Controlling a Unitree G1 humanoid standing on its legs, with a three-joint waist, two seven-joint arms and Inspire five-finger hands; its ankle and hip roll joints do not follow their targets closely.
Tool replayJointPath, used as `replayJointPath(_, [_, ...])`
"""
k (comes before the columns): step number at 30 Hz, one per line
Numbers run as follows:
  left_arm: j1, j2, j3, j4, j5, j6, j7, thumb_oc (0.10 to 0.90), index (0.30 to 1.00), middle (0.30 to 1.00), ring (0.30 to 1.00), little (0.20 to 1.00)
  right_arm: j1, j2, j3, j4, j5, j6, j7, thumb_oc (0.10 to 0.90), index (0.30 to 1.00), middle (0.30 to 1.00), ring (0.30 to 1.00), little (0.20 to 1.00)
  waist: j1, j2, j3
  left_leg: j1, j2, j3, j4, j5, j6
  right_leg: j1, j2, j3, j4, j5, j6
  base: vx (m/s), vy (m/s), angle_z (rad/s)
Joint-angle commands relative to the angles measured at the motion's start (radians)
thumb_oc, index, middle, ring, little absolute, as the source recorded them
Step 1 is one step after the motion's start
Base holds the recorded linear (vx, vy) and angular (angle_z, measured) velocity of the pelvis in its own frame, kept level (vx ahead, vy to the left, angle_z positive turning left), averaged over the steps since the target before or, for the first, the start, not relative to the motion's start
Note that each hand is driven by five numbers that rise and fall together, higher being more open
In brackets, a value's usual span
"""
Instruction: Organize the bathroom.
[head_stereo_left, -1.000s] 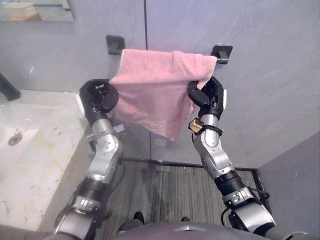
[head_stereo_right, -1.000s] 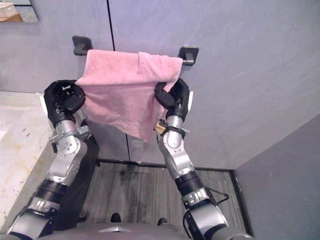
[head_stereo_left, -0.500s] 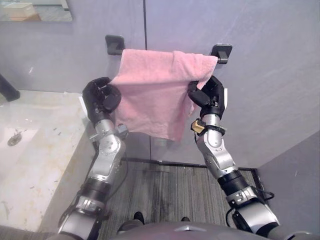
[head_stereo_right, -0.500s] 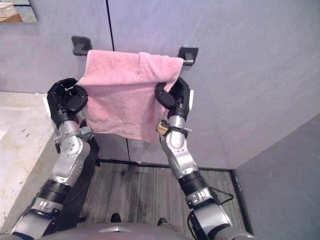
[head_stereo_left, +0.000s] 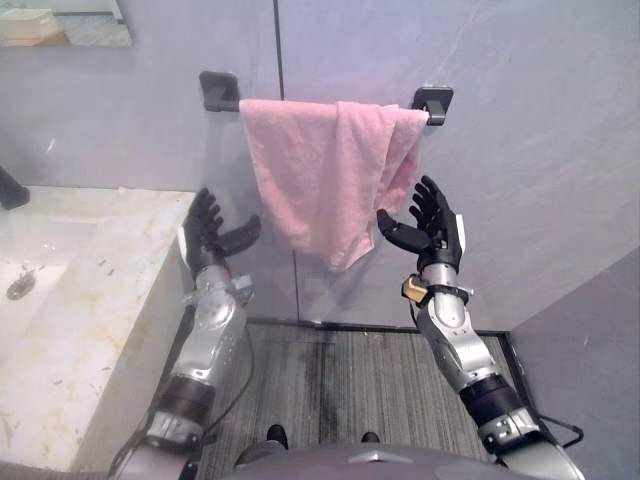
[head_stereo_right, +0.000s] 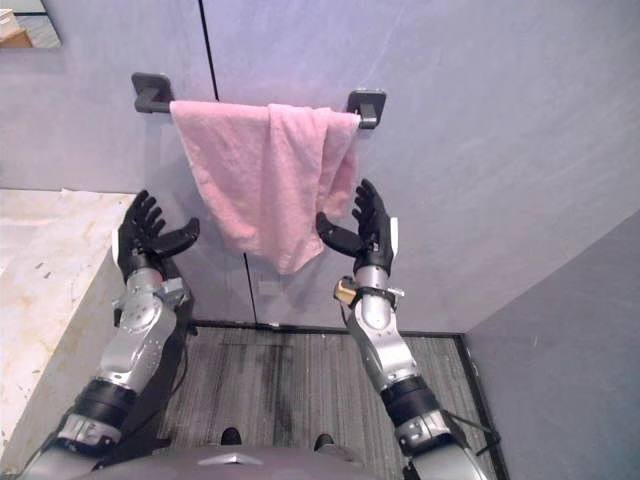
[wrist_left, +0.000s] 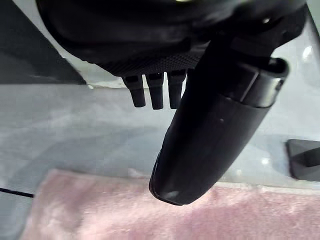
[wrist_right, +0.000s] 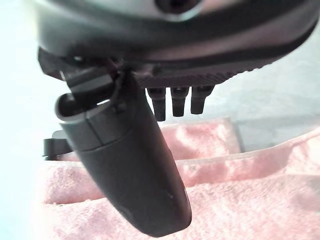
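Both hands are raised before the grey wall with fingers spread straight and thumbs out, holding nothing. One pink towel (head_stereo_left: 330, 170) hangs over a black rail (head_stereo_left: 221, 90) fixed to the wall, bunched thicker toward its right end, its lowest corner dangling between the two hands. Left hand (head_stereo_left: 208, 230) stands close to the cloth, beside the pale stone surface (head_stereo_left: 80, 290). Right hand (head_stereo_left: 428, 222) has its thumb just beside the towel's lower right edge; whether it touches I cannot tell.
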Motion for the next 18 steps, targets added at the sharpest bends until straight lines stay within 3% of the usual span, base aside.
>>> replayJointPath(1, [-0.049, 0.003, -0.003, 0.007, 0.013, -0.045, -0.045, 0.8, 0.9, 0.9, 0.9, 0.9, -0.01, 0.0, -0.055, -0.029, -0.073, -0.097, 0.004, 0.8, 0.9, 0.9, 0.9, 0.9, 0.006, -0.001, -0.046, 0.046, -0.01, 0.001, 0.001, -0.086, 0.006, -0.004, -0.007, -0.022, 0.005, -0.009, 0.032, 0.0, 0.0, 0.0])
replayJointPath(5, [0.006, 0.002, -0.002, -0.003, 0.012, -0.049, -0.073, 0.8, 0.9, 0.9, 0.9, 0.9, 0.041, 0.007, -0.08, -0.016, -0.058, -0.113, -0.006, 0.8, 0.9, 0.9, 0.9, 0.9, 0.002, 0.002, -0.038, 0.048, -0.009, 0.002, 0.001, -0.086, 0.009, -0.004, -0.006, -0.017, 0.003, -0.005, 0.032, -0.02, -0.012, -0.02])
replayJointPath(15, [-0.028, 0.025, 0.015, 0.016, 0.018, -0.122, -0.088, 0.8, 0.9, 0.9, 0.9, 0.9, 0.029, -0.006, -0.077, 0.007, -0.065, -0.127, -0.018, 0.8, 0.9, 0.9, 0.9, 0.9, -0.006, 0.006, -0.033, 0.053, -0.01, 0.006, 0.001, -0.086, 0.007, -0.003, -0.008, -0.014, 0.004, 0.0, 0.036, -0.01, -0.003, -0.03])
replayJointPath(18, [-0.06, 0.022, 0.013, 0.05, 0.011, -0.079, -0.055, 0.8, 0.9, 0.9, 0.9, 0.9, 0.013, -0.006, -0.074, 0.043, -0.03, -0.082, -0.038, 0.8, 0.9, 0.9, 0.9, 0.9, -0.007, 0.009, -0.036, 0.055, -0.01, 0.011, 0.001, -0.085, 0.005, -0.004, -0.006, -0.014, 0.006, 0.0, 0.036, 0.0, 0.0, 0.0])
